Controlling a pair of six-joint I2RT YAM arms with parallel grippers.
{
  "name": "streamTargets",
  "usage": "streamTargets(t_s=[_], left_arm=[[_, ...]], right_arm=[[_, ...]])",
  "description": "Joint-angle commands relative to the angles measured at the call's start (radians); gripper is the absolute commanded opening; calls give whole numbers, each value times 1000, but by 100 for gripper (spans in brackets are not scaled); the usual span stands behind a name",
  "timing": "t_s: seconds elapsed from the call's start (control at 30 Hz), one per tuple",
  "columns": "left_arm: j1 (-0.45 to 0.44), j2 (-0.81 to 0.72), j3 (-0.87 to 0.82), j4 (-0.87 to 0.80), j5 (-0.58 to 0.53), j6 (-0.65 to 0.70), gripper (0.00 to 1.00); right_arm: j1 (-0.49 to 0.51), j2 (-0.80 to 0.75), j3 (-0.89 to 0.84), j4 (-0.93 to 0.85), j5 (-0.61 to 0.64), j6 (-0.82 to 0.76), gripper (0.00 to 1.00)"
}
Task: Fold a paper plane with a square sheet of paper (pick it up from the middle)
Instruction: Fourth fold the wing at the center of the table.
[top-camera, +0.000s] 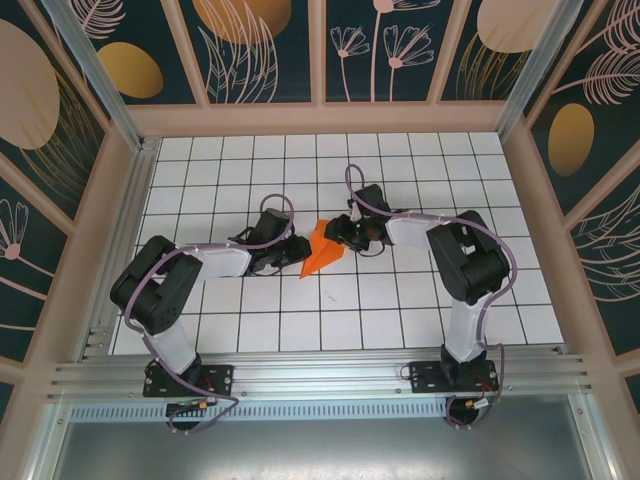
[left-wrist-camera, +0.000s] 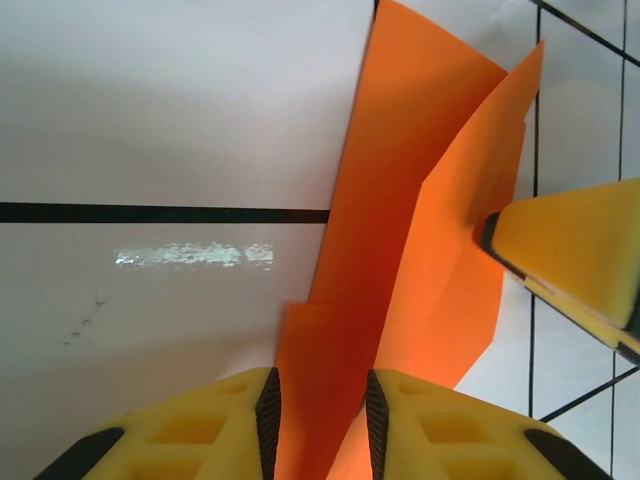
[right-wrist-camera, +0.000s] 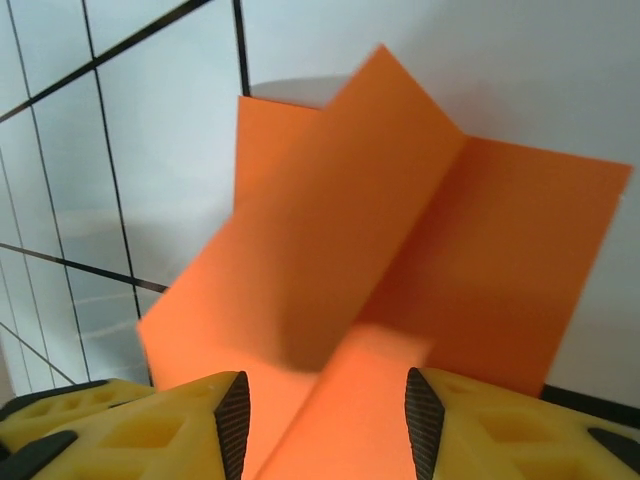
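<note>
Top external view: the half-folded orange sheet of paper (top-camera: 322, 250) sits tilted up at the middle of the tiled table (top-camera: 400, 310). Light, thin, easily crumpled, I judge; best taken at its creased spine. My left gripper (left-wrist-camera: 321, 400) straddles a fold, jaws narrowly apart, pinching or not I cannot tell; my right gripper (right-wrist-camera: 325, 400) spreads wider around a flap.

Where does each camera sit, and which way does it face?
Top external: above, behind the bases, looking down at the table; left arm, right arm, orange paper between them.
Left wrist: on the left arm, looking along the left fingers at the paper.
Right wrist: on the right arm, looking along the right fingers at the paper.
Shared: all three see the paper.
</note>
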Motion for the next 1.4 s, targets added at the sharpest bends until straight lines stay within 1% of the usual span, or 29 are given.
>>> streamTargets(t_s=[0.0, 0.23, 0.6, 0.73, 0.8, 0.97, 1.03, 1.23, 1.3, 1.37], left_arm=[[5, 24, 18, 0, -12, 11, 29], [6, 32, 14, -5, -17, 6, 26], [6, 23, 13, -5, -19, 1, 27], [9, -3, -1, 6, -25, -10, 34], [9, -18, -17, 33, -19, -17, 40], [15, -25, -52, 107, 22, -51, 45], [17, -25, -60, 128, 36, -62, 48], [20, -15, -69, 159, 62, -80, 51], [20, -15, -68, 158, 63, -81, 51], [21, -17, -68, 155, 62, -81, 52]], right_arm=[[0, 35, 33, 41, -27, 23, 46], [0, 64, 42, 75, -54, 47, 42], [-9, 83, 25, 168, -110, 88, 37], [-9, 74, 23, 168, -104, 108, 37], [-9, 80, 42, 114, -77, 122, 37], [-5, 96, 76, 24, -31, 182, 38], [-1, 98, 78, 36, -39, 193, 39], [14, 107, 87, 98, -103, 198, 38], [18, 108, 87, 113, -116, 194, 37], [20, 106, 84, 125, -125, 192, 34]])
